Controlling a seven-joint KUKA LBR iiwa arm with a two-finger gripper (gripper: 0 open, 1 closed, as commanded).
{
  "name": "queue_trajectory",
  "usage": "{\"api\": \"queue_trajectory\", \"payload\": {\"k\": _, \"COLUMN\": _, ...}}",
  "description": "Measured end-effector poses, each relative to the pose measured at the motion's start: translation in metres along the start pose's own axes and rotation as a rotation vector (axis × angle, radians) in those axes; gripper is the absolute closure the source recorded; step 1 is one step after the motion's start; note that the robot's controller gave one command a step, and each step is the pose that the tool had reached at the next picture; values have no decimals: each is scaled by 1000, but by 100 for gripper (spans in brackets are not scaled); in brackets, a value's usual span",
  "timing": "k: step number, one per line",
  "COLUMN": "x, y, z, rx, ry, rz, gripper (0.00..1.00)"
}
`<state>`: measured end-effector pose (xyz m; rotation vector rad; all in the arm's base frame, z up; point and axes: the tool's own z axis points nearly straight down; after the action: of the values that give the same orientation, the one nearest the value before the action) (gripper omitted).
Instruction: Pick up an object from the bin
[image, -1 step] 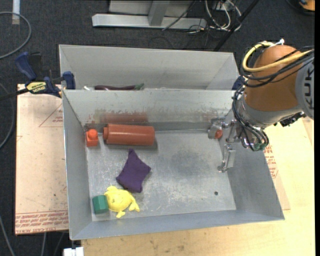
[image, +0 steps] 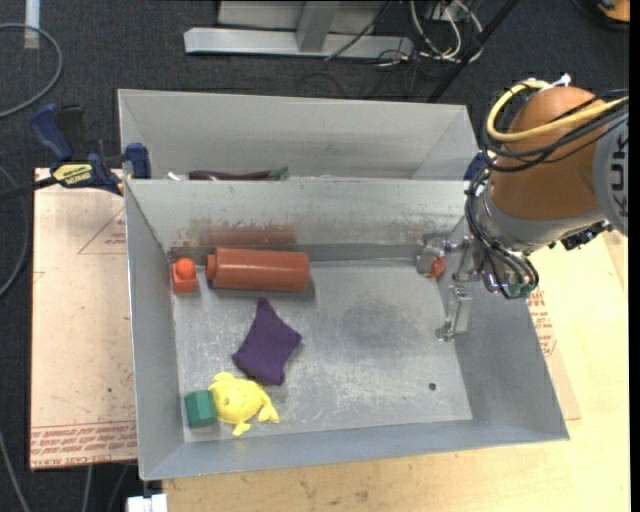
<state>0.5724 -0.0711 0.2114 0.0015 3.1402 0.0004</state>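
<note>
While the gripper (image: 452, 325) hangs over bare floor at the right of the bin (image: 330, 210), just beside the right wall, I can't tell if it's open or closed. Nearest thing is a red-brown cylinder (image: 258, 271) lying flat against the far wall, long axis running left-right, with an orange block (image: 184, 276) just beside its left end. Purple cloth (image: 268, 345) sits left of middle; yellow toy (image: 240, 402) and green block (image: 200, 408) touch in the near-left corner. Right half of the floor is open.

Gripper (image: 452, 325) at right side of bin (image: 300, 215), over bare floor. Red-brown cylinder (image: 258, 271), purple pouch (image: 268, 343), yellow toy (image: 240, 402) close together, at left.
</note>
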Motion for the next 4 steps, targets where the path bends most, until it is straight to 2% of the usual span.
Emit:
{"api": "queue_trajectory", "payload": {"k": 1, "x": -9, "y": 15, "z": 30, "rx": 2, "ry": -7, "rz": -56, "gripper": 0}}
{"api": "queue_trajectory", "payload": {"k": 2, "x": 17, "y": 66, "z": 64, "rx": 0, "ry": 0, "rz": -34, "gripper": 0}}
{"api": "queue_trajectory", "payload": {"k": 3, "x": 6, "y": 104, "z": 81, "rx": -1, "ry": -5, "rz": -69, "gripper": 0}}
{"api": "queue_trajectory", "payload": {"k": 4, "x": 4, "y": 136, "z": 89, "rx": -1, "ry": -3, "rz": -219, "gripper": 0}}
